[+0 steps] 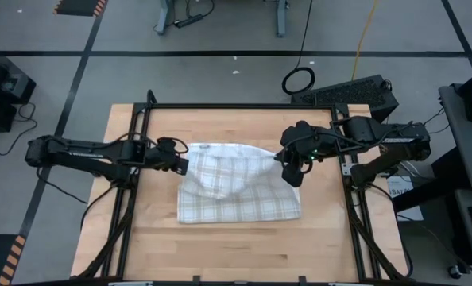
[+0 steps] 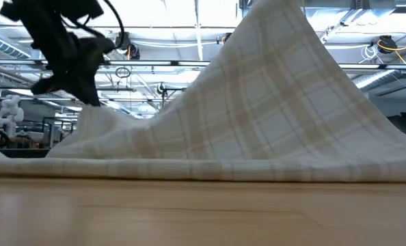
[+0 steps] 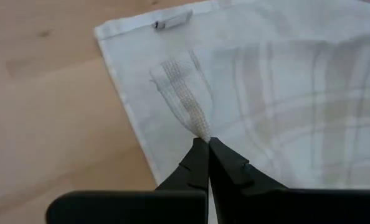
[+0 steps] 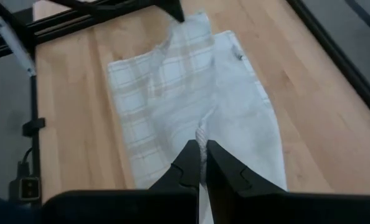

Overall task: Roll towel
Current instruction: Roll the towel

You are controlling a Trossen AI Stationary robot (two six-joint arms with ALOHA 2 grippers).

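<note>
No legible text, brand, number or sign can be made out in any view. A small white label point(image 3: 174, 19) is sewn to the hem of the towel point(image 3: 284, 93), but nothing on it can be read. Nothing readable is shown on the arms or in the room behind.

Overhead view straight down, low view level across table, wrist views close, all sharing towel point(image 1: 236, 184)
</note>
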